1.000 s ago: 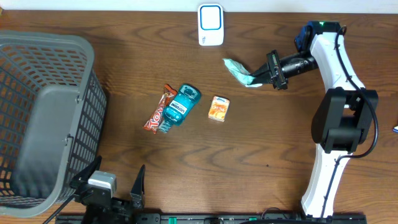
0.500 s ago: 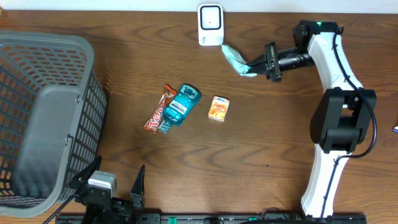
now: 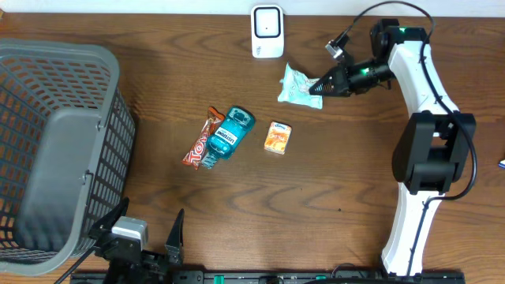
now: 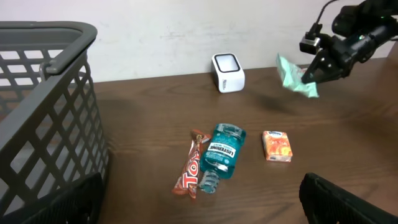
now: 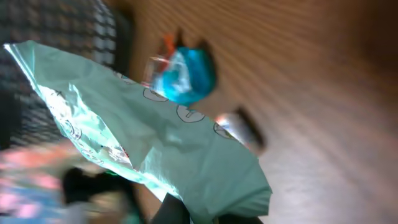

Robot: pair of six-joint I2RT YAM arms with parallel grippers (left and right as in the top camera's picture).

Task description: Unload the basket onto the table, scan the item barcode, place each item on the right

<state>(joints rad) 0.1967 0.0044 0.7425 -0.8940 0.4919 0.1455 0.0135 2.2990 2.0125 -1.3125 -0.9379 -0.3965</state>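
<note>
My right gripper [image 3: 321, 84] is shut on one end of a mint-green packet [image 3: 296, 85], holding it above the table just right of and in front of the white barcode scanner [image 3: 267, 31]. The left wrist view shows the same packet [image 4: 292, 74] hanging in the air to the right of the scanner [image 4: 227, 64]. Crinkled green film of the packet [image 5: 155, 143] fills the blurred right wrist view, with the jaws pinching its lower edge. My left gripper [image 3: 144, 233] rests at the near table edge, open and holding nothing.
A red candy bar [image 3: 200, 140], a teal mouthwash bottle [image 3: 227, 134] and a small orange box [image 3: 277, 137] lie mid-table. A large grey basket [image 3: 55, 150] stands at the left.
The right gripper swung the packet up toward the scanner, then rolled its wrist, so the packet now shows a broad face from above. The left arm stayed still.
</note>
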